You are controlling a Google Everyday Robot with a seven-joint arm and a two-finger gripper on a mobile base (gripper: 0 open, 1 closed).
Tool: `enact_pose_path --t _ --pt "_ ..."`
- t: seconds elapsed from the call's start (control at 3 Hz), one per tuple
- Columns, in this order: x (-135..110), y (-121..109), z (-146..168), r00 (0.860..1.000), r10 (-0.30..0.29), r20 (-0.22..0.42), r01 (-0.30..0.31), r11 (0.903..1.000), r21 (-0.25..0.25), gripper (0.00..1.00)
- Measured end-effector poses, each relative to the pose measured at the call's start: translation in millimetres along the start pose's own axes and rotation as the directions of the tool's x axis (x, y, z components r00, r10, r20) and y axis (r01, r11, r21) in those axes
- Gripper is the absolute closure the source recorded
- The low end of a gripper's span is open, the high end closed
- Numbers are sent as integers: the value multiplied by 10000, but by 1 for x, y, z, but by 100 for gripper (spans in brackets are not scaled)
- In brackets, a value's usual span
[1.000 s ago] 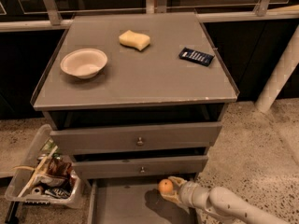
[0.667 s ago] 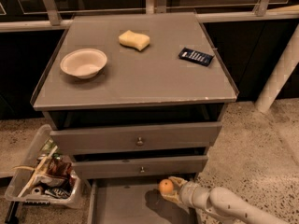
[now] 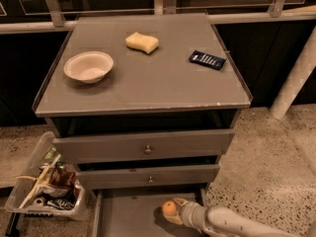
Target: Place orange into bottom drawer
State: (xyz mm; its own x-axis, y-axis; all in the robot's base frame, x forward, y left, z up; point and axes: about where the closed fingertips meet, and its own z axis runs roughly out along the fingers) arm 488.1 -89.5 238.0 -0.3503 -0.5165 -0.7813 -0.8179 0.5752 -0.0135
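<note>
The orange [image 3: 169,209] is small and round and sits between the fingers of my gripper [image 3: 173,211], which is shut on it. The gripper reaches in from the lower right on a pale arm [image 3: 232,223]. It holds the orange just over the floor of the bottom drawer [image 3: 127,216], a shallow grey tray pulled out at the foot of the cabinet. A dark shadow lies under the orange. I cannot tell whether the orange touches the drawer floor.
The two upper drawers with round knobs [image 3: 147,149] are partly pulled out above. On the cabinet top sit a white bowl [image 3: 88,66], a pale yellow sponge [image 3: 142,42] and a dark blue packet [image 3: 207,59]. A clear bin of snacks [image 3: 47,189] stands on the floor at left.
The gripper has moved down and slightly left with the orange, lower into the bottom drawer. Nothing else has moved.
</note>
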Motion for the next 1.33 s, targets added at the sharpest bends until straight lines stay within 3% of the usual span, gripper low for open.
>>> enact_pose_path --t 0.67,1.33 --pt "76 23 54 9955 -246 -916 265 9995 186 100" --pt "78 25 56 9954 -214 -932 232 9996 189 59"
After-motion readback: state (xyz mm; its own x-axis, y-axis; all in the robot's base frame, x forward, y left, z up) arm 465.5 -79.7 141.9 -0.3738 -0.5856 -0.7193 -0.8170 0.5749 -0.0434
